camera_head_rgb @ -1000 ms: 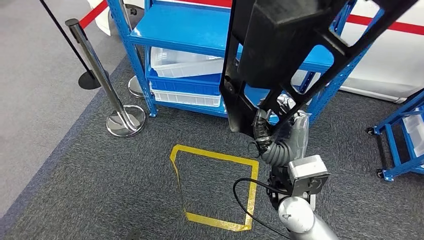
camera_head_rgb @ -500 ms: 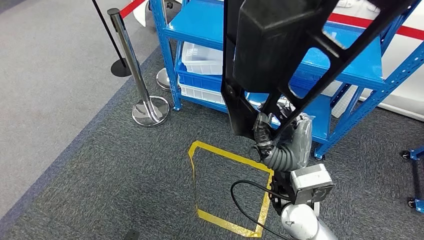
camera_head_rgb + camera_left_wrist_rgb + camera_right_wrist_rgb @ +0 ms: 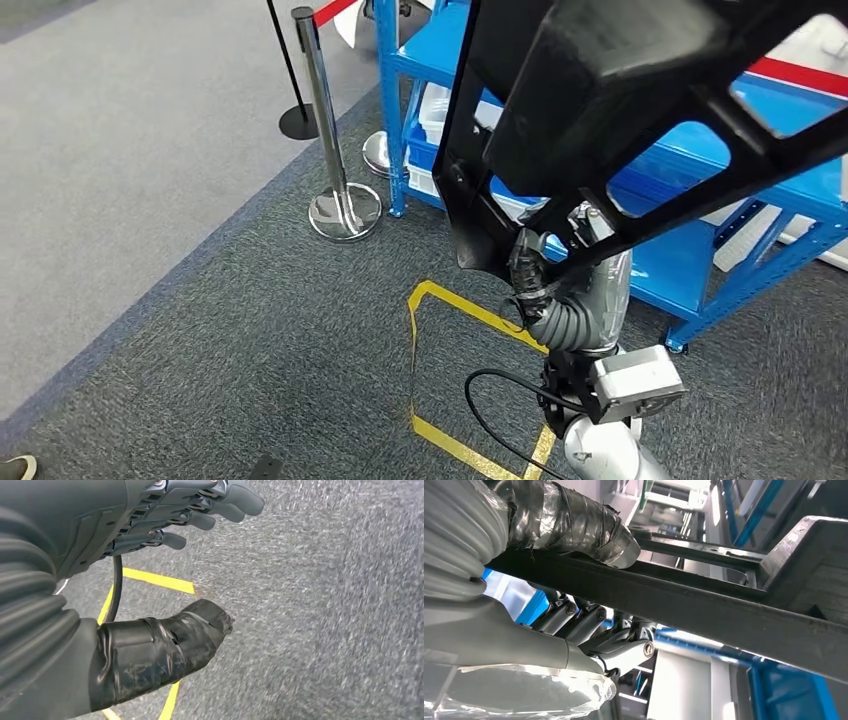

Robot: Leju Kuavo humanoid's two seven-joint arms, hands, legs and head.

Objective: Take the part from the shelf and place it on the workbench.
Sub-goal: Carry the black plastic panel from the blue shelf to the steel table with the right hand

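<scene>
- Grey carpet (image 3: 250, 330); blue shelf (image 3: 700, 260) at 1 o'clock holds white bins (image 3: 430, 110).
- Right hand (image 3: 560, 270) grips black part (image 3: 620, 110).
- Left hand (image 3: 165, 525) spread, holding nothing.
- Camera has turned; shelf now further right.

The part (image 3: 600, 90) is black. The shelf (image 3: 690, 260) is bright blue, holding white bins (image 3: 440, 110). Yellow tape (image 3: 440, 300) outlines a square on speckled dark grey carpet (image 3: 250, 350). A chrome post (image 3: 325, 110) carries red rope (image 3: 335, 10).

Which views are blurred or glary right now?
Head view: sharp, though the large black plastic frame part blocks much of it. Left wrist view: grey carpet smeared. Right wrist view: bright glare behind the right hand.
</scene>
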